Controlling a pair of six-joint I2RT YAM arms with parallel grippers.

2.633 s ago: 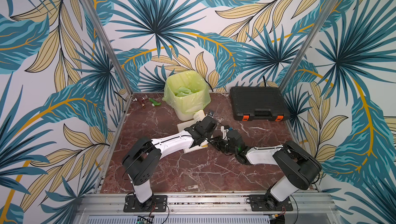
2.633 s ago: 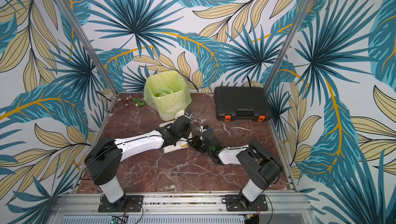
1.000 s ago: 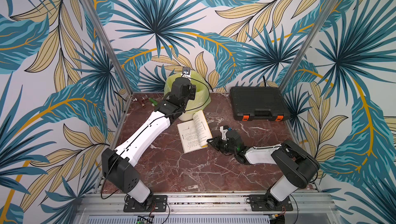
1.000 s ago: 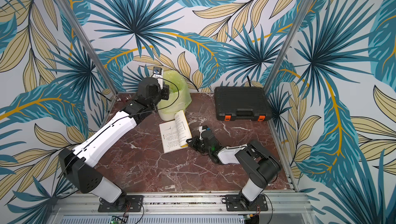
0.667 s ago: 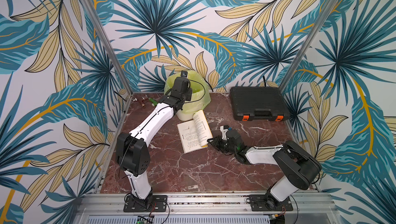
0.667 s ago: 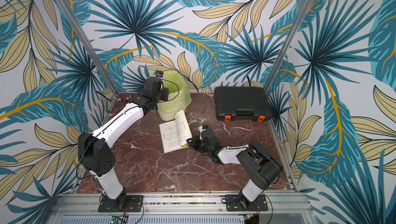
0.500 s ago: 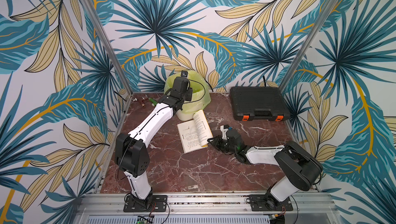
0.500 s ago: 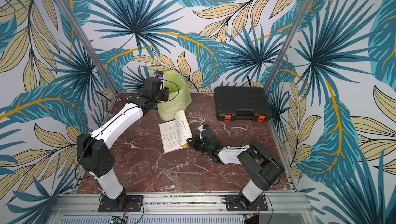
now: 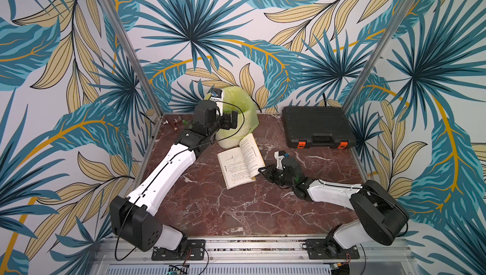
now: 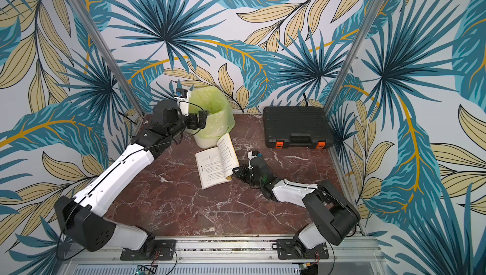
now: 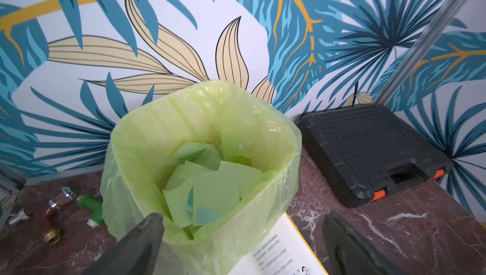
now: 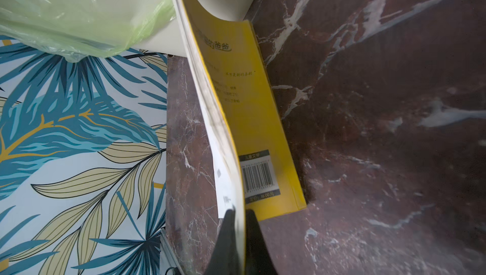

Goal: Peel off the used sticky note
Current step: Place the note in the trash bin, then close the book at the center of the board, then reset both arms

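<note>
Left gripper (image 11: 243,218) is held above the green-lined waste bin (image 11: 276,139), jaws spread wide, nothing between them. Green sticky notes (image 11: 215,184) are seen lying loose inside the liner. Right gripper (image 12: 239,214) is clamped on the near corner of the open paperback book (image 9: 236,164), whose right-hand pages are lifted off the marble table (image 9: 236,208). The book's far edge is close to the bin. A black tool case (image 9: 315,126) is noted at the back right.

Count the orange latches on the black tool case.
2. Both are on the front edge of the black tool case, either side of its handle: one latch nearer the open book, the other nearer the side wall. None appears hidden.
</note>
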